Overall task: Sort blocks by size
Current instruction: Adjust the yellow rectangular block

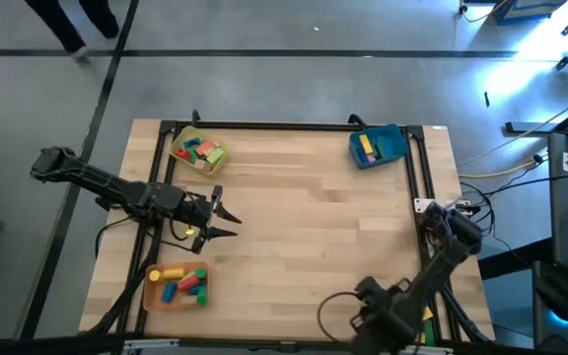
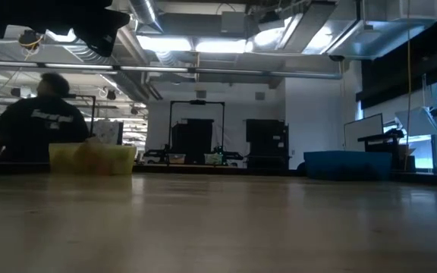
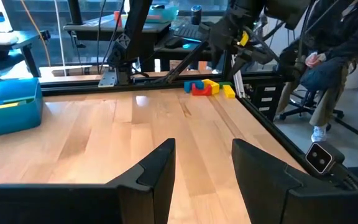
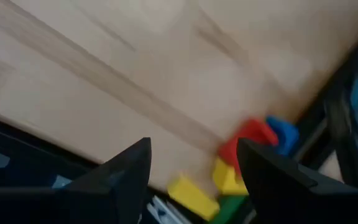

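Observation:
Loose blocks, red, blue, yellow and green [image 3: 207, 87], lie in a small heap at the table's near right edge; they also show in the right wrist view [image 4: 247, 162]. My right gripper [image 4: 194, 163] is open and empty, hovering just short of that heap. My left gripper [image 1: 220, 219] is open and empty above the table's left half, pointing toward the right edge; its fingers show apart in its wrist view [image 3: 204, 165]. More blocks lie in the yellow tray [image 1: 197, 150], the orange tray [image 1: 177, 284] and the blue tray [image 1: 378, 146].
The yellow tray stands at the far left, the blue tray at the far right and the orange tray at the near left. A black frame [image 1: 417, 168] runs along the table's edges. A person sits beyond the table's right side [image 3: 328, 50]. Bare wood lies in the middle.

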